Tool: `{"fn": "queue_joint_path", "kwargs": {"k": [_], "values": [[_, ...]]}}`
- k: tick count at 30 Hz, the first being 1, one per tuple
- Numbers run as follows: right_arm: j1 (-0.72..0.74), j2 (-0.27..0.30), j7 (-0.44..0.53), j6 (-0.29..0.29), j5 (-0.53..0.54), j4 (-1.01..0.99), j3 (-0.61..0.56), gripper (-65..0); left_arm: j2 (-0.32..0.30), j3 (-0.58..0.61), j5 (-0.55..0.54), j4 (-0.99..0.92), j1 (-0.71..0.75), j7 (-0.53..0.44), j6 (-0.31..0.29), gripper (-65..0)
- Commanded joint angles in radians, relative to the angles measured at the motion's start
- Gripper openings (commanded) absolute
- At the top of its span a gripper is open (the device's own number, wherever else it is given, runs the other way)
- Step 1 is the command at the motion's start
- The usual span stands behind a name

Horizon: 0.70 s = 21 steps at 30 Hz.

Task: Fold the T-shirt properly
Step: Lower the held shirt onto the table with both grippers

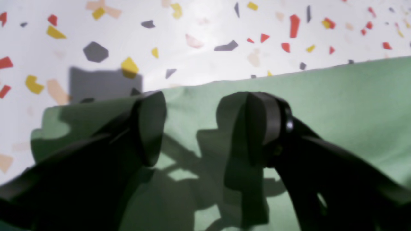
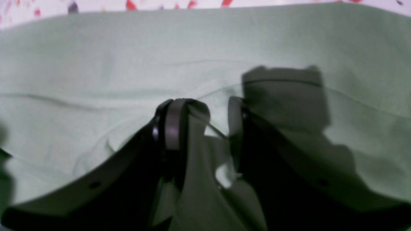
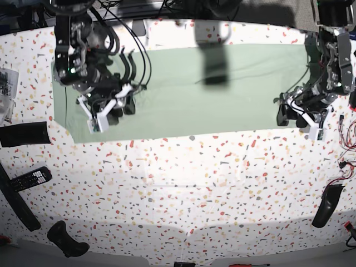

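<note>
No legible text, labels, brands or numbers in any view. The remote control (image 3: pixel 29 179) at the table's (image 3: pixel 183 189) edge has buttons, but their markings are too small to read.

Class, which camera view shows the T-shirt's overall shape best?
The base view: the T-shirt lies as a long green band, nearly all in sight. The left wrist view shows only one edge; the right wrist view shows mostly wrinkled cloth, close up.

The T-shirt (image 3: pixel 183 92) lies spread across the table's (image 3: pixel 183 189) far half, the left pincer (image 3: pixel 286 114) over its right edge, the right pincer (image 3: pixel 119 108) on its left part
</note>
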Motion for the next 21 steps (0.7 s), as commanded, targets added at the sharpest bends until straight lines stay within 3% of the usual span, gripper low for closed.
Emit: {"fn": "queue_joint_path", "kwargs": {"k": [1,6,10,13,15,20,21], "values": [[0.009,0.005,-0.055,-0.012,-0.032,-0.03,-0.001,-43.8,-0.006,0.007,0.129,-0.059,0.024,0.213,0.085,-26.8],[0.022,0.005,-0.055,-0.011,-0.031,-0.074,-0.001,-43.8,-0.005,0.031,0.142,-0.137,-0.058,0.194,0.084,-26.8],[0.023,0.005,-0.055,-0.01,-0.031,-0.074,-0.001,-43.8,-0.006,0.141,0.154,-0.242,-0.159,0.175,0.085,-26.8],[0.022,0.005,-0.055,-0.01,-0.031,-0.074,-0.001,-43.8,-0.006,0.24,0.154,-0.277,-0.22,0.178,0.15,-26.8],[0.023,0.005,-0.054,-0.011,-0.031,-0.074,-0.001,-43.8,-0.009,0.269,0.151,-0.252,-0.24,0.173,0.188,-26.8],[0.031,0.005,-0.054,-0.011,-0.031,-0.074,-0.001,-43.8,-0.038,0.268,0.151,-0.019,-0.248,0.219,0.195,-26.8],[0.032,0.005,-0.054,-0.01,-0.031,-0.074,-0.001,-43.8,-0.05,0.268,0.151,0.041,-0.247,0.23,0.218,-26.8]]}}
